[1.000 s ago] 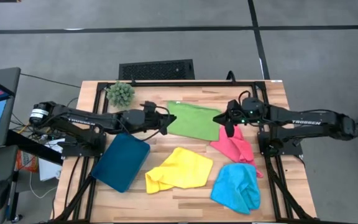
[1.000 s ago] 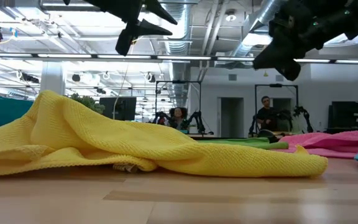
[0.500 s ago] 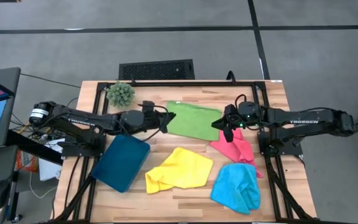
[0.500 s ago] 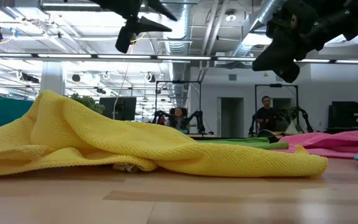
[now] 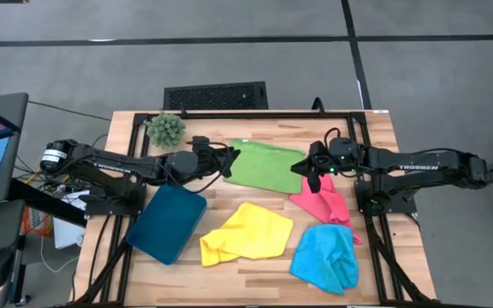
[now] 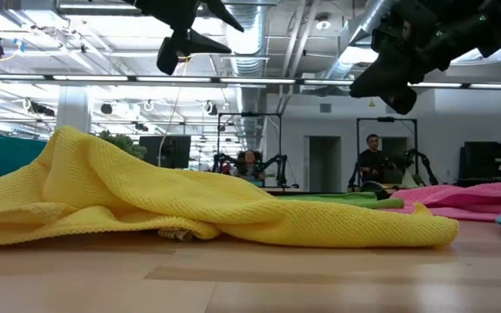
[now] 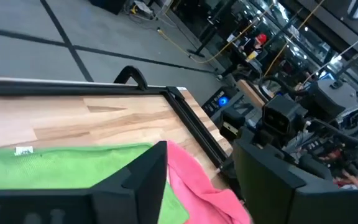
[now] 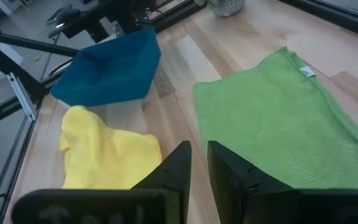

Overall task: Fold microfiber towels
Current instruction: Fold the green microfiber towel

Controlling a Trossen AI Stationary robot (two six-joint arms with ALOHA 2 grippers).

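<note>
None of the four cloths looks finished yet. The green towel (image 5: pixel 268 165) lies spread nearly flat at the back middle of the table (image 5: pixel 255 269), though from above it is hard to say whether it is a single layer or already doubled once. The yellow towel (image 5: pixel 246 233) sits crumpled in front of it, the pink towel (image 5: pixel 323 201) is bunched toward the right edge, and the blue towel (image 5: pixel 325 257) is heaped at the front right corner, so most of the folding seems left to do. The left pincer (image 5: pixel 229 160) hovers at the green towel's left edge with its fingers apart and nothing between them. The right pincer (image 5: pixel 312 175) hangs above the gap where the green towel's right edge meets the pink one, its fingers close together with a narrow slit and no cloth in it. The teal tray (image 5: pixel 167 222) sits front left, just beside the yellow towel, and the plant ball (image 5: pixel 166 128) rests at the back left corner. Bare wood shows behind the green towel and along the front edge, giving some room to lay folds.
</note>
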